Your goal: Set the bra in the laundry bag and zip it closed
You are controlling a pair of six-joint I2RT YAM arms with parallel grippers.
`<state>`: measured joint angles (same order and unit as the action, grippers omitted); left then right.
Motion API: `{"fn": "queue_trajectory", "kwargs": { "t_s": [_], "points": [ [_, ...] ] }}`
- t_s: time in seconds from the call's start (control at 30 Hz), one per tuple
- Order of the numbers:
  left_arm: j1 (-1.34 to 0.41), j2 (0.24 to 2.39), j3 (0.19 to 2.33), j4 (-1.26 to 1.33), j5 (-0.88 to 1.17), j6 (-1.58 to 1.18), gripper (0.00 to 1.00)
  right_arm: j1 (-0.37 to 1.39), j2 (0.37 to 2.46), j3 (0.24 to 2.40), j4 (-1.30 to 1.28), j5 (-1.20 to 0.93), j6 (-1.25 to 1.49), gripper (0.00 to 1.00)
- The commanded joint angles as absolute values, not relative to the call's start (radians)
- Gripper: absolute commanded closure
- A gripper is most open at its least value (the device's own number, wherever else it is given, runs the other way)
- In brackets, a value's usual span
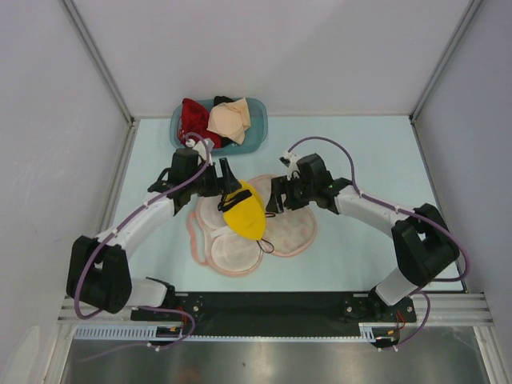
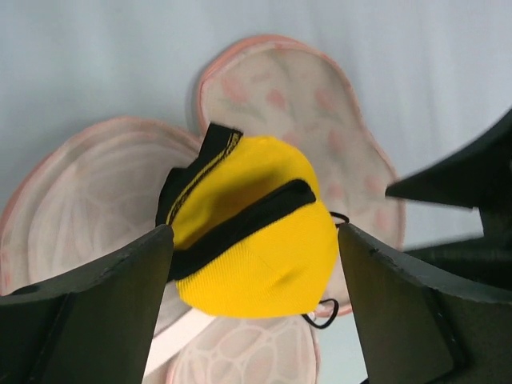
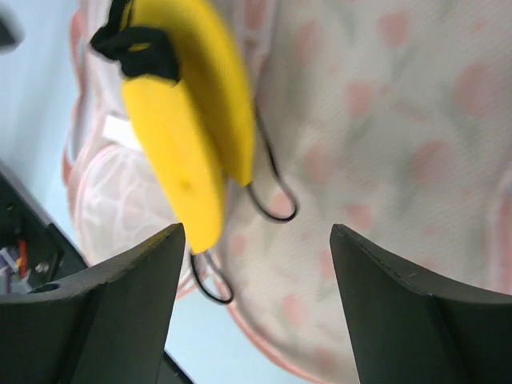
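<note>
**Desk lead:** How do your hands stand?

**Me:** My left hand has its jaws wide. On its wrist camera the bra fills the gap between the fingers, but I see no pinch on it. I judge it is lying beyond them, not held. My right hand is spread as well, with nothing between its fingers, only bag fabric below.

**Desk lead:** And the bra from there?

**Me:** It lies folded, cup against cup, on the open laundry bag near the middle of the desk. Its long axis runs from the far edge towards the near edge, leaning a little right. My left hand hovers over its far end. My right hand is just beside its right flank, so the bra lies to that hand's left. Both are close, and the left is the nearer.

**Desk lead:** The bag?

**Me:** Its two halves are spread left and right across the desk, and the bra sits about where they join. I think it needs nudging into one half before I fold the other over. I can't pick out the zipper pull yet.

**Desk lead:** Anything else?

**Me:** The blue basket of clothes sits by the far edge, well apart.
</note>
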<state>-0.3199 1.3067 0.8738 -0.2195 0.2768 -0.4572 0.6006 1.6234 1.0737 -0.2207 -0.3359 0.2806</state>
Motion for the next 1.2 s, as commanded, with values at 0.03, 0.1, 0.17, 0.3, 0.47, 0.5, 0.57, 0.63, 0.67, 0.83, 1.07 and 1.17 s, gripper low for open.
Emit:
{"fn": "queue_trajectory", "kwargs": {
  "t_s": [0.03,0.1,0.17,0.3,0.47,0.5,0.57,0.63,0.67,0.83,1.07,1.17],
  "points": [
    [-0.301,1.433,0.988,-0.186,0.322,-0.348,0.14,0.679,1.537,0.914,0.041,-0.483,0.385,0.24],
    [-0.298,1.457,0.988,-0.173,0.304,-0.344,0.20,0.702,1.540,0.879,0.096,-0.492,0.405,0.25],
    [-0.290,1.482,0.974,-0.152,0.287,-0.345,0.32,0.733,1.560,0.838,0.172,-0.477,0.439,0.26],
    [-0.287,1.479,0.901,-0.053,0.285,-0.342,0.32,0.749,1.615,0.787,0.311,-0.483,0.486,0.28],
    [-0.288,1.512,0.890,-0.023,0.298,-0.330,0.29,0.750,1.681,0.790,0.385,-0.483,0.468,0.35],
    [-0.288,1.525,0.891,-0.021,0.311,-0.328,0.29,0.750,1.693,0.798,0.387,-0.494,0.462,0.36],
    [-0.287,1.561,0.899,-0.009,0.325,-0.333,0.34,0.752,1.727,0.819,0.387,-0.492,0.448,0.41],
    [-0.287,1.580,0.900,0.024,0.336,-0.348,0.39,0.752,1.743,0.831,0.374,-0.474,0.436,0.45],
    [-0.287,1.585,0.900,0.029,0.331,-0.353,0.46,0.752,1.747,0.841,0.361,-0.465,0.425,0.54],
    [-0.275,1.562,0.904,0.022,0.260,-0.405,0.75,0.753,1.752,0.917,0.204,-0.381,0.313,0.87],
    [-0.252,1.450,0.896,-0.092,0.138,-0.533,1.00,0.794,1.629,0.928,0.043,-0.166,0.094,1.00],
    [-0.244,1.388,0.851,-0.098,0.085,-0.630,1.00,0.873,1.539,0.882,0.066,-0.001,-0.043,1.00]
  ]
}}
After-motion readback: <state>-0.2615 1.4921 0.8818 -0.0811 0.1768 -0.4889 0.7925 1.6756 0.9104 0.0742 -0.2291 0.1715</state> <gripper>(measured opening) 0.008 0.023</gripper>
